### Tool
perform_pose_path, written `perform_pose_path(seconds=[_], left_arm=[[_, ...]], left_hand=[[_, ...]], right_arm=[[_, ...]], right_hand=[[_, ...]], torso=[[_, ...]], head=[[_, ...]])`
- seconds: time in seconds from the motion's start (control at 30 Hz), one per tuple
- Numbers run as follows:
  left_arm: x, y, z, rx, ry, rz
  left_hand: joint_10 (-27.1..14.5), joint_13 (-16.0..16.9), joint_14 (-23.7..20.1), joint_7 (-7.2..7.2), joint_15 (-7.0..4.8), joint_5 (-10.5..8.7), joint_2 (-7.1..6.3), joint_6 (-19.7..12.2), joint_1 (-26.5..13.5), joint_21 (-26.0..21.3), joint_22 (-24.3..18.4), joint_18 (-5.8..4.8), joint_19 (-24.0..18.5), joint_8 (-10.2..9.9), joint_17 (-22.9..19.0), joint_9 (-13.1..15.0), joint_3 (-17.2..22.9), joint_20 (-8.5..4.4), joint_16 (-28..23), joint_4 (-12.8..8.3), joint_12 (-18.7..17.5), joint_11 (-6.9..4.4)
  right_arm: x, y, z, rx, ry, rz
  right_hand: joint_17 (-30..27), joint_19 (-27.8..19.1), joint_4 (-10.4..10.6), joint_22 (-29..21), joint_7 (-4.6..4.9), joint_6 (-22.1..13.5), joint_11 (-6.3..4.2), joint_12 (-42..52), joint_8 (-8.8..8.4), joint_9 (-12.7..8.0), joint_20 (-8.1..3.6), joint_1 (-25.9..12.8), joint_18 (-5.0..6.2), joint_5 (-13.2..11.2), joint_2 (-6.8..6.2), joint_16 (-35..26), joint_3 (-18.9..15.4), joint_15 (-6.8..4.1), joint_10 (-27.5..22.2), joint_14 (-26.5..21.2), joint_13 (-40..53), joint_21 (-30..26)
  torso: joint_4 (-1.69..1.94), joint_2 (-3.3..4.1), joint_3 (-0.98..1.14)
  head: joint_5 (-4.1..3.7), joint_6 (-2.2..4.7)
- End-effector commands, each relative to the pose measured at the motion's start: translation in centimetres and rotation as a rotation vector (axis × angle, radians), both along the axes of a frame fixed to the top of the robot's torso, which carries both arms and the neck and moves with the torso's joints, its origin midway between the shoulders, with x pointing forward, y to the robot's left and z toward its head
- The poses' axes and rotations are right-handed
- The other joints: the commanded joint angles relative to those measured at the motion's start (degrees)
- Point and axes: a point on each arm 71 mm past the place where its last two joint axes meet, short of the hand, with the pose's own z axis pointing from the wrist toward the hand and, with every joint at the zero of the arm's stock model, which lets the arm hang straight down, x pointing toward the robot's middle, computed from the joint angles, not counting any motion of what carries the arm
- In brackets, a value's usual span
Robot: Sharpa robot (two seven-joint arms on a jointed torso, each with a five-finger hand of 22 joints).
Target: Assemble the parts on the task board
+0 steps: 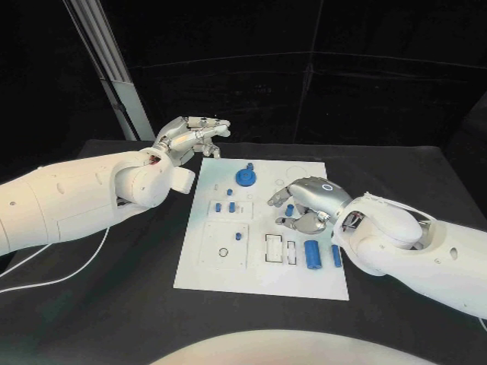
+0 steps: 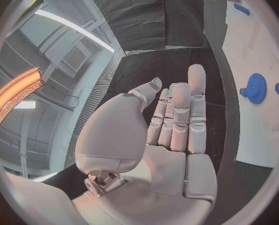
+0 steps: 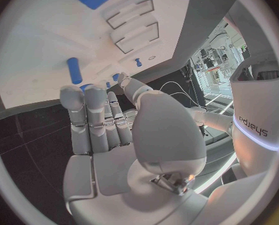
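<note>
Centrally in the head view lies the white task board, a long plate running from the middle of the frame down toward the lower centre, with bare black table showing as a wide strip on its left, a band below it, and a narrower strip past its far edge.

The left hand hangs at the upper left, off the board's far left corner and over the table; its fingers are partly bent and close together, and it grasps nothing. The left wrist view confirms this: the fingers lie close together and empty, with the board's edge running beside them and a blue gear standing on the board further in.

The right hand hovers over the board's right half, about midway along it, fingers curved downward. Whether it touches a part I cannot tell from above; in the right wrist view its fingers are extended and hold nothing.

On the board, the blue gear stands near the far end, small blue pegs sit left of centre, and two blue bars lie near the right edge, just beside the right forearm.
</note>
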Motion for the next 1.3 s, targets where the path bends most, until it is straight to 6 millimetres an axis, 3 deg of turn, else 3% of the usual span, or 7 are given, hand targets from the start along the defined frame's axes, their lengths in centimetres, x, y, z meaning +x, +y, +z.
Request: perform_pose_path(seconds=[0.03, 0.2, 0.57, 1.03, 1.3], left_arm=[[-0.1, -0.2, 0.0, -0.008, 0.002, -0.015], [-0.2, -0.2, -0.2, -0.004, 0.007, -0.016], [-0.2, -0.2, -0.4, -0.001, 0.010, -0.018], [-0.2, -0.2, -0.5, 0.000, 0.012, -0.018], [-0.2, -0.1, -0.5, 0.000, 0.012, -0.018]], left_hand=[[-0.3, 0.0, -0.3, -0.12, -0.10, 0.32, 0.25, -0.3, -0.3, -0.4, -0.1, 0.78, -0.5, 0.4, -0.1, -0.1, -0.4, 0.10, -0.4, 0.1, 0.3, 0.10], [-0.4, 0.0, -0.4, -0.12, -0.09, 0.33, 0.24, -0.4, -0.2, -0.4, -0.1, 0.78, -0.5, 0.4, -0.2, -0.1, -0.4, 0.11, -0.4, 0.0, 0.3, 0.10], [-0.4, 0.0, -0.4, -0.12, -0.09, 0.33, 0.24, -0.4, -0.2, -0.4, -0.1, 0.78, -0.5, 0.4, -0.2, -0.1, -0.4, 0.11, -0.4, 0.0, 0.3, 0.10], [-0.4, 0.0, -0.4, -0.12, -0.09, 0.33, 0.24, -0.4, -0.2, -0.4, -0.1, 0.78, -0.5, 0.4, -0.2, -0.1, -0.4, 0.11, -0.4, 0.0, 0.3, 0.10], [-0.4, 0.0, -0.4, -0.12, -0.09, 0.33, 0.24, -0.4, -0.2, -0.4, -0.1, 0.78, -0.5, 0.4, -0.2, -0.1, -0.4, 0.11, -0.4, 0.0, 0.3, 0.10]], right_arm=[[0.7, -1.0, 0.0, -0.042, 0.036, -0.081], [1.1, -1.7, 0.0, -0.071, 0.041, -0.105], [1.5, -1.9, -0.4, -0.126, 0.060, -0.104], [2.3, -1.6, -1.1, -0.173, 0.065, -0.103], [2.3, -1.3, -1.3, -0.188, 0.071, -0.092]], right_hand=[[-1.8, -1.2, 0.6, -2.0, -0.09, -1.2, 0.09, -0.5, -0.23, -0.1, -0.05, -0.4, 0.24, -0.1, -0.37, -1.4, -2.2, 0.02, -1.9, -0.5, 0.0, -1.6], [-3.6, -1.9, 1.6, -3.5, -0.71, -2.1, -0.33, 0.0, -0.16, 0.0, -0.29, 1.0, 0.49, 0.0, 0.14, -2.2, -5.4, -0.34, -3.6, -0.8, 0.1, -2.9], [-3.6, -0.8, 2.1, -2.7, -1.11, -0.5, -0.80, 1.7, 0.21, 0.2, -0.74, 3.0, 0.24, 0.0, 1.75, -1.3, -6.6, -0.74, -2.6, -0.1, 0.2, -2.5], [-2.3, 1.6, 2.0, 1.0, -1.04, 3.1, -0.84, 3.6, 0.89, 0.4, -0.71, 5.5, -0.46, -0.2, 4.39, 0.8, -3.4, -0.73, 1.7, 0.5, 0.0, 0.0], [0.5, 3.4, 2.0, 4.3, -1.20, 5.9, -1.40, 3.9, 1.57, 0.6, -1.04, 6.0, -1.02, -0.2, 4.65, 3.9, -0.9, -1.18, 5.5, 1.3, 0.0, 2.4]], torso=[[0.01, 0.02, 0.00], [-0.02, 0.08, 0.04], [-0.06, 0.07, -0.03], [-0.01, 0.07, 0.00], [-0.05, 0.06, -0.01]], head=[[-0.20, 0.24], [-0.17, 0.41], [-0.31, 0.51], [-0.47, 0.57], [-0.49, 0.47]])
